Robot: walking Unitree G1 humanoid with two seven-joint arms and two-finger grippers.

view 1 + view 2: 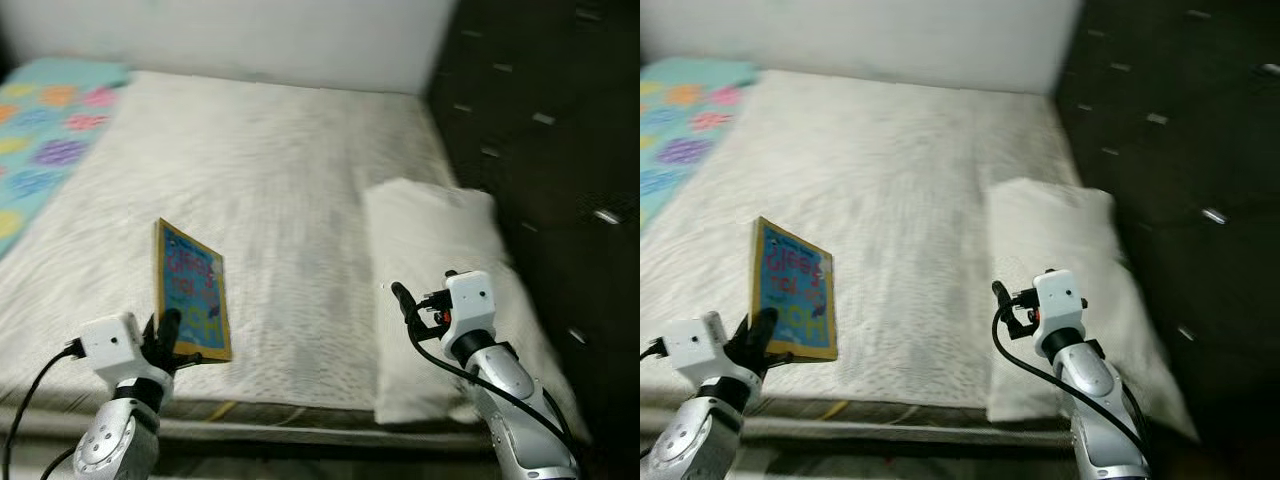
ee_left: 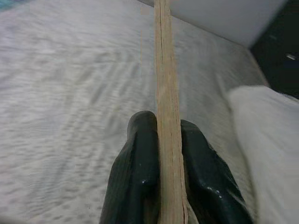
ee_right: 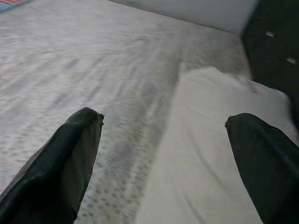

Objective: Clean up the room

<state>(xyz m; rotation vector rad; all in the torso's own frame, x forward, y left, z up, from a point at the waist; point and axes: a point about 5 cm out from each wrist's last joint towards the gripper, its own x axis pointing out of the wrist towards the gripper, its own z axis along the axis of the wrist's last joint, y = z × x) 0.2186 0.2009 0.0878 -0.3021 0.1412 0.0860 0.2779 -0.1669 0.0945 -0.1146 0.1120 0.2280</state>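
The left gripper [image 1: 165, 335] is clamped on the lower edge of a thin, blue-covered picture book with a yellow border [image 1: 190, 290], holding it upright above the near edge of the white textured mattress [image 1: 270, 190]. The right gripper [image 3: 163, 154] hovers spread wide and empty, over the white pillow [image 1: 430, 250] beside it.

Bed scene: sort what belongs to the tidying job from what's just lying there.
Part of the job:
- book, pinched upright in the left hand
- right hand, open over the pillow's edge

Just there:
- white pillow
- mattress
- patterned blanket
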